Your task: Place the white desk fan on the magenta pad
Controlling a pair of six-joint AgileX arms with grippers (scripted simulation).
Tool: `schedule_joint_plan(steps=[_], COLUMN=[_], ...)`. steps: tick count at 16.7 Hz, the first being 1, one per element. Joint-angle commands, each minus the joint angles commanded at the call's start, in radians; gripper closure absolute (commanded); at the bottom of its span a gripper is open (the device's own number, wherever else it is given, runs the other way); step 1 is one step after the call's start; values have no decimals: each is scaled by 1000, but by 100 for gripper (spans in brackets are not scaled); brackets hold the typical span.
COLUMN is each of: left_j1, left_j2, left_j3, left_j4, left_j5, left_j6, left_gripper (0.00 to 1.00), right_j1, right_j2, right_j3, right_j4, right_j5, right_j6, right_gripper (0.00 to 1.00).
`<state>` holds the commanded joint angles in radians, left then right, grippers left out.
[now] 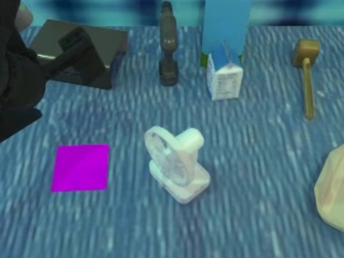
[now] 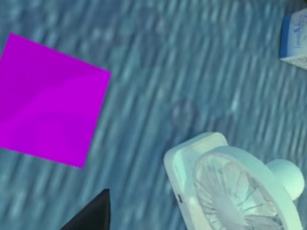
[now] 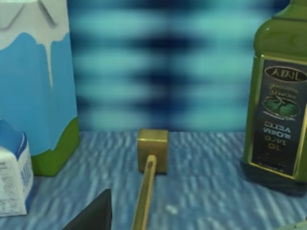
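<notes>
Fan (image 1: 176,164) sits untouched right of the pad (image 1: 80,167), left arm (image 1: 32,64) parked top-left, can't tell its pincer state; next: reach over and grab the fan.

In the top view our left arm (image 1: 21,70) runs off the frame at nine to eleven o'clock, and we cannot make out its fingers. A pale beige object (image 1: 332,191) at four o'clock is cut by the edge; we cannot tell what it is. The tall blue carton (image 1: 226,24) is cropped at twelve o'clock. In the left wrist view the fan (image 2: 235,187) loses its lower grille to the edge, and the magenta pad (image 2: 48,100) and small milk carton (image 2: 295,38) are clipped too. In the right wrist view the oil bottle (image 3: 280,96) and the mallet (image 3: 148,177) handle are cut off.
</notes>
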<state>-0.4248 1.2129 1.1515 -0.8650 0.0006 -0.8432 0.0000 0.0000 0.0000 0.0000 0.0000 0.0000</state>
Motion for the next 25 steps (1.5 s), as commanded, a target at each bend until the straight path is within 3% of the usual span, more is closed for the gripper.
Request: schedule_joint_plan(steps=[6, 11, 19, 25], left_j1=[-183, -271, -279, -281], left_j2=[569, 833, 867, 863], left_j3=[542, 783, 805, 638], left_j4=[-368, -560, -582, -420], left_j5=[1, 1, 1, 1], left_j6=[-372, -554, -579, -578], left_gripper=[0, 0, 0, 0], right_j1=[0, 0, 0, 0], right_j2=[0, 0, 0, 0], right_j3=[0, 0, 0, 0], right_j4=[0, 0, 0, 0], right_j5=[0, 0, 0, 0], right_j6=[0, 0, 0, 0], right_gripper=[0, 0, 0, 0])
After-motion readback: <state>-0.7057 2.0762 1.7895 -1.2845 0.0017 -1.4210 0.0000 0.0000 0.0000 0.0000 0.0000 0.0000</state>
